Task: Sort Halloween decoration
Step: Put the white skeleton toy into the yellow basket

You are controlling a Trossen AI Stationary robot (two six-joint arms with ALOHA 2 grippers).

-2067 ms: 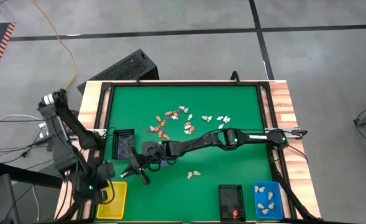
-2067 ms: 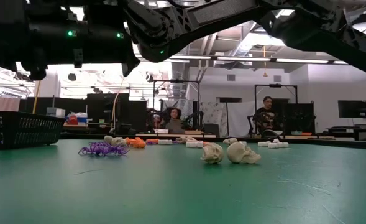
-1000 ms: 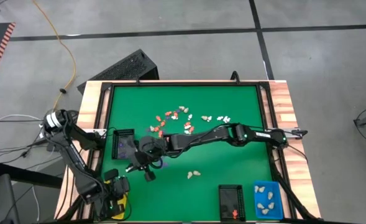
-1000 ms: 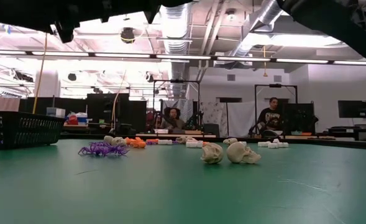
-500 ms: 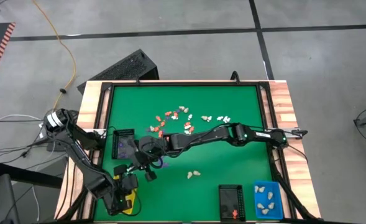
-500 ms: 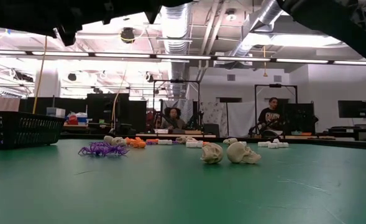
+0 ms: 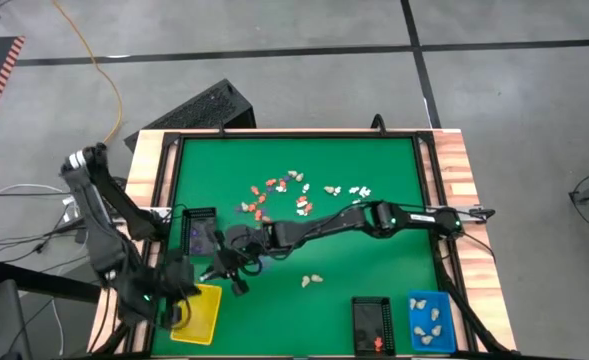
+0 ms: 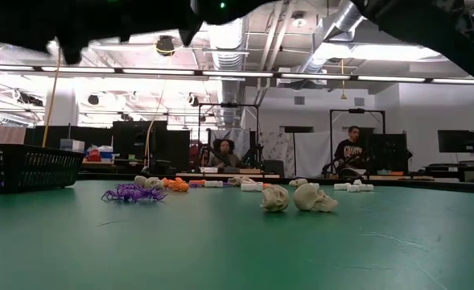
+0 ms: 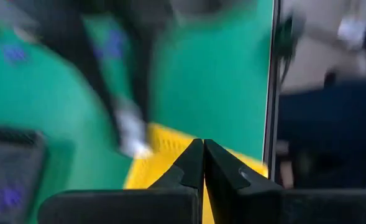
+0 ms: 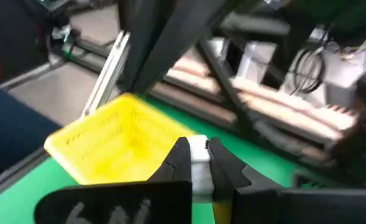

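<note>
**Right gripper pinches a white figurine near the yellow tray**

Right gripper [image 10: 199, 163] reaches across the green mat toward its left front part, with its two dark fingers [image 10: 178, 163] closed on a small white figurine [image 10: 199, 167]. In the right wrist view the white piece sits squeezed between the fingertips, and the yellow tray [image 10: 111, 138] lies just beyond them. In the high view this gripper [image 7: 236, 283] is near the yellow tray [image 7: 206, 307] and close to the black tray [image 7: 198, 231] at the mat's left edge, which has purple pieces in it.

Left gripper [image 9: 202, 151] hangs over the left front corner, its fingertips pressed together with nothing between them; the yellow tray [image 9: 161, 163] shows just past them. In the high view it [image 7: 179, 310] sits at the yellow tray's left side.

The remaining Halloween decoration lies mostly in a loose scatter [image 7: 286, 194] of orange-red and white pieces on the far middle of the mat. Two cream skulls [image 7: 312, 281] lie apart from that scatter, nearer the front; in the low view they [image 8: 299, 197] stand side by side, with a purple spider [image 8: 131, 193] off to one side. At the front right, a second black tray [image 7: 372, 326] holds an orange-red piece and a blue tray [image 7: 429, 320] beside it holds several cream pieces.

Two people sit in the room beyond the table.
</note>
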